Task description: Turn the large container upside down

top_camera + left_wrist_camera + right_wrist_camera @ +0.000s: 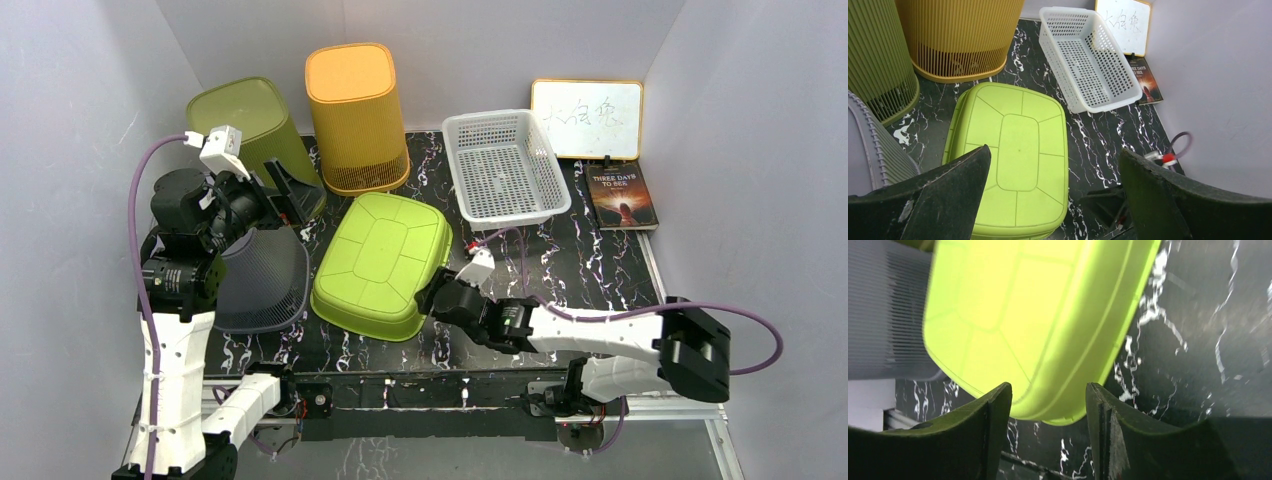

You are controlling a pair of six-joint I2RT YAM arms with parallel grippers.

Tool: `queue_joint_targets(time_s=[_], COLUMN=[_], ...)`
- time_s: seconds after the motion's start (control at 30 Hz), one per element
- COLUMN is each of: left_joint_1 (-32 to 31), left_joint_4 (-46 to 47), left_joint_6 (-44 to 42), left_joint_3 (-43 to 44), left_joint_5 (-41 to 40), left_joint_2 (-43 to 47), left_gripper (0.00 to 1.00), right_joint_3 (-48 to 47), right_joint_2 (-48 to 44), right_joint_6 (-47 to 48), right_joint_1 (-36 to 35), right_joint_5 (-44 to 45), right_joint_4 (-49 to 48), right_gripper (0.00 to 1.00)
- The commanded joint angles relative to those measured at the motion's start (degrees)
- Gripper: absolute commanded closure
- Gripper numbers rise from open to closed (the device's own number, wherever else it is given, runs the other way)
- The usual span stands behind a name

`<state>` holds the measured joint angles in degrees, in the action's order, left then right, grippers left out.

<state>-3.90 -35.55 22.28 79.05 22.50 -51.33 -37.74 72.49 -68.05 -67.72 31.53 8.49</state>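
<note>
Basin: the lime basin [385, 262] lay bottom-up, rim down, on the desk [580, 265], in the middle and a little toward the near edge.
Right pincer: the right gripper [1048, 395] sat low at the basin's near right corner, fingers spread. The corner's rim showed just past the gap, and nothing was pinched.
Left pincer: the left gripper [1054, 150] was raised over the desk's left side, spread wide and empty, looking down on the basin.
Grey bin: the grey bin [262, 275] stood closed end up by the left edge, just beside the basin and under the left arm.
Olive bin: the olive bin [250, 125] stood closed end up in the far left corner.
Yellow bin: the yellow bin [353, 115] stood closed end up at the far edge, beside the olive bin.
Basket: the white basket [505, 165] sat open side up, toward the far edge, right of the yellow bin.
Whiteboard: the whiteboard [587, 118] leaned on the back wall in the far right corner.
Book: the book [622, 197] lay flat just in front of the whiteboard, by the right edge.
</note>
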Motion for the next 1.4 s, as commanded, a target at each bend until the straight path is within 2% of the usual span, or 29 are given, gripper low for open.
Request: queue_joint_targets(time_s=[0.0, 0.1, 0.17, 0.33, 0.53, 0.67, 0.83, 1.23, 1.3, 1.37], left_joint_1=[0.12, 0.1, 0.12, 0.12, 0.12, 0.12, 0.12, 0.12, 0.12, 0.12], left_joint_4=[1.22, 1.24, 1.79, 2.7, 3.2, 3.79, 3.69, 3.43, 3.56, 3.71], left_joint_6=[-0.65, -0.75, -0.48, 0.36, 1.07, 1.53, 1.51, 1.33, 1.5, 1.62], left_joint_3=[-0.45, -0.76, -1.31, -1.94, -2.45, -3.39, -3.91, -5.27, -5.52, -5.65], left_joint_5=[1.22, 1.41, 1.93, 2.56, 3.29, 3.51, 3.54, 3.62, 3.89, 4.02], left_joint_2=[0.21, 0.27, 0.46, 0.94, 1.46, 2.06, 2.26, 3.22, 3.28, 3.34], left_gripper=[0.01, 0.02, 0.02, 0.02, 0.02, 0.02, 0.02, 0.02, 0.02, 0.02], right_joint_3=[-7.53, -13.68, -18.93, -28.21, -41.25, -47.57, -51.34, -48.93, -48.47, -48.12], right_joint_2=[-4.12, -2.19, 0.9, 7.69, 17.99, 24.19, 31.02, 37.11, 37.92, 38.75], right_joint_6=[10.92, 19.68, 26.05, 40.81, 50.22, 53.51, 54.88, 54.02, 54.22, 54.38], right_joint_1=[-0.74, 0.24, 3.92, 17.2, 24.88, 28.47, 29.92, 34.19, 34.59, 35.07], right_joint_5=[15.25, 22.23, 22.4, 10.26, 5.33, -2.71, -1.26, -0.31, -0.93, -2.22], right_joint_4=[10.84, 13.02, 14.64, 11.04, 14.01, 15.83, 18.08, 17.06, 16.62, 16.15], right_gripper=[0.43, 0.32, 0.29, 0.28, 0.29, 0.32, 0.39, 0.42, 0.45, 0.53])
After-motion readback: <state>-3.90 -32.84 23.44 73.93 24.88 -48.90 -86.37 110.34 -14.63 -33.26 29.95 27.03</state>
